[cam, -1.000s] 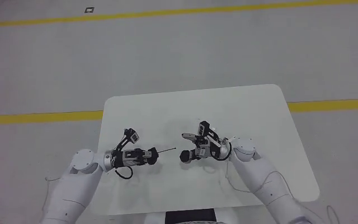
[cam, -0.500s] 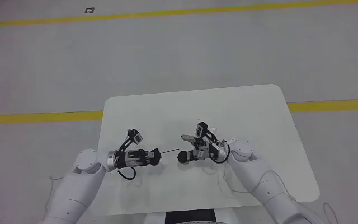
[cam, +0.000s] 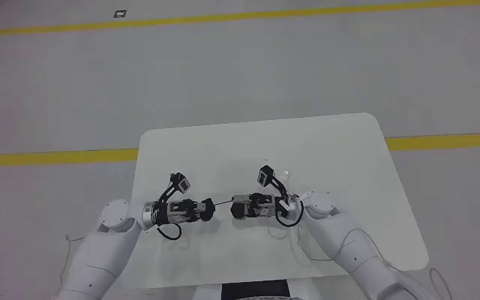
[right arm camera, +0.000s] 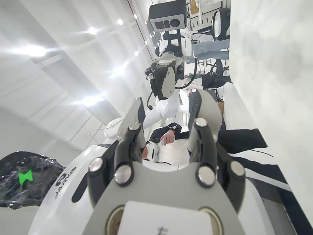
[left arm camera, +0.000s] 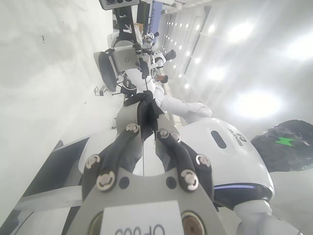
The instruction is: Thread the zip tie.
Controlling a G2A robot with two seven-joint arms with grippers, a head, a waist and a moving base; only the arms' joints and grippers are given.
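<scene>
A thin black zip tie (cam: pixel 220 202) sticks out of my left gripper (cam: pixel 207 208), which is shut on it partway along above the near middle of the white table (cam: pixel 337 150). In the left wrist view the tie (left arm camera: pixel 145 84) runs straight from the left gripper (left arm camera: pixel 146 99) toward the right gripper (left arm camera: pixel 122 62). My right gripper (cam: pixel 235 208) faces the left one end to end, open, with the tie's free tip just at its fingertips. The right wrist view shows its fingers (right arm camera: pixel 137 116) spread wide around the right gripper (right arm camera: pixel 168 99) point, with the left gripper (right arm camera: pixel 163 81) beyond them.
Both arms hover low over the table's near half. The far half and the right side of the tabletop are bare. Yellow floor lines (cam: pixel 60 157) run behind and beside the table.
My right gripper has swung level and moved left toward the tie's tip, closing the gap. The left gripper edged slightly right with the tie held.
</scene>
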